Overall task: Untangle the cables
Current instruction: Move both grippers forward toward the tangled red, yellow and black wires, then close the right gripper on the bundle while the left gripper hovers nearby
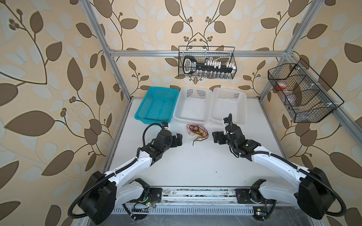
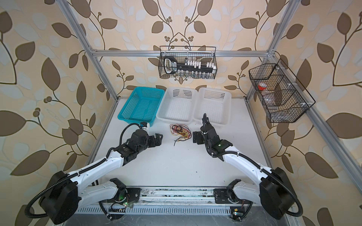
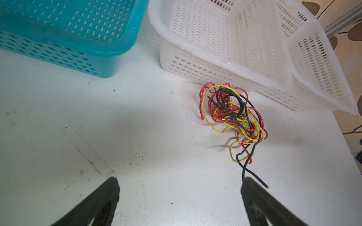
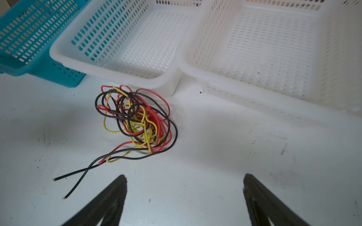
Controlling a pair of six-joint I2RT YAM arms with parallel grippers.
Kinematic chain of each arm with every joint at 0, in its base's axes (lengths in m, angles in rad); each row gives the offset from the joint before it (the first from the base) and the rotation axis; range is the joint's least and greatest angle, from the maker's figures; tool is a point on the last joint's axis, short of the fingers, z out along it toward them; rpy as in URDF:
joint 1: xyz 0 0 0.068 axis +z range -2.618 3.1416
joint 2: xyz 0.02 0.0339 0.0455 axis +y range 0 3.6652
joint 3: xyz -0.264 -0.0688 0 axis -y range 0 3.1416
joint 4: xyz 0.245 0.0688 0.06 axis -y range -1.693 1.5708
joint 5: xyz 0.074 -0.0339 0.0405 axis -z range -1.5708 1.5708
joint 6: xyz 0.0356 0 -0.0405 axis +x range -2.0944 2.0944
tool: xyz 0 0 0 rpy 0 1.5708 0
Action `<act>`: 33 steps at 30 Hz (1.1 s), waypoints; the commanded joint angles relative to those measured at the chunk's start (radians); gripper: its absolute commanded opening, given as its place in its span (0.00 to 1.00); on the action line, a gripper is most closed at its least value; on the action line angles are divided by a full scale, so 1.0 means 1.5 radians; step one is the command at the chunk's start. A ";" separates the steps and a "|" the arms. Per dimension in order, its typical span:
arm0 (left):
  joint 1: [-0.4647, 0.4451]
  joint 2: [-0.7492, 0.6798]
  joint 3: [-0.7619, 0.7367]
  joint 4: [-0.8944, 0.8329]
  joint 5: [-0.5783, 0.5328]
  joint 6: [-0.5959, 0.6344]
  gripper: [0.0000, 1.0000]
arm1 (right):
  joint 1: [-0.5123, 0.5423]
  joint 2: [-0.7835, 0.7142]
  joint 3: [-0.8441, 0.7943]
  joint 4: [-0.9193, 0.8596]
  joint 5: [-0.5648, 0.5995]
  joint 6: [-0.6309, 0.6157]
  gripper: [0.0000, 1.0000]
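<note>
Red, yellow & black cables [image 1: 196,132], tangled, on table [image 1: 186,166] at 6 o'clock of middle white basket [image 1: 193,109]. Left gripper [image 1: 177,139] at their 9, right gripper [image 1: 215,137] at 3: both wide, empty. Prob. light, springy; grab loose black ends [image 4: 58,177].

The cables [image 1: 196,131] are coloured red, yellow and black. A teal basket [image 1: 156,105] is seen at their ten o'clock, a white basket [image 1: 193,106] at twelve, another white basket [image 1: 228,107] at two.

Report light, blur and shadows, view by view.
Both top views: even light, cables tiny but clear. Left wrist view: cables sharp, teal basket rim smeared, left gripper blurred, soft shadow across the table. Right wrist view: rightmost white basket washed out, right gripper blurred.
</note>
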 commanded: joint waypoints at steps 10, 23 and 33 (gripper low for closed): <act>-0.012 0.064 0.035 0.077 0.046 -0.017 0.99 | 0.004 0.224 0.131 0.068 -0.083 0.009 0.59; -0.012 0.091 0.045 0.081 0.050 -0.019 0.99 | 0.004 0.332 0.184 0.086 -0.056 -0.008 0.32; -0.011 0.101 0.051 0.080 0.050 -0.022 0.99 | 0.004 0.359 0.201 0.094 -0.055 -0.020 0.17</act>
